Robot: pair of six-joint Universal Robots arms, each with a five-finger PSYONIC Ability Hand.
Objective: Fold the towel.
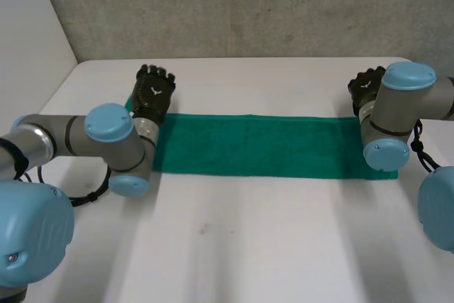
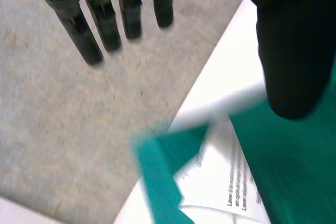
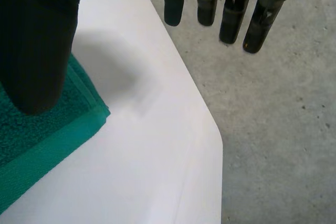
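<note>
A green towel (image 1: 255, 145) lies flat on the white table (image 1: 248, 246) as a long folded strip running left to right. My left hand (image 1: 154, 91) hovers at the strip's far left corner, open, with straight fingers (image 2: 105, 24) spread away from the thumb and nothing between them. Beneath it the towel corner (image 2: 294, 166) is turned up a little and shows a white care label (image 2: 220, 182). At the strip's far right end my right hand (image 1: 365, 86) is open too. Its thumb (image 3: 37, 40) is over the towel's corner (image 3: 31, 140), and its fingers hold nothing.
The table's far edge runs close behind both hands, with grey floor (image 3: 278, 129) beyond it. A rounded table corner (image 3: 210, 129) lies just past my right hand. Both forearms rest low over the towel's ends. Bare tabletop stretches in front of the strip.
</note>
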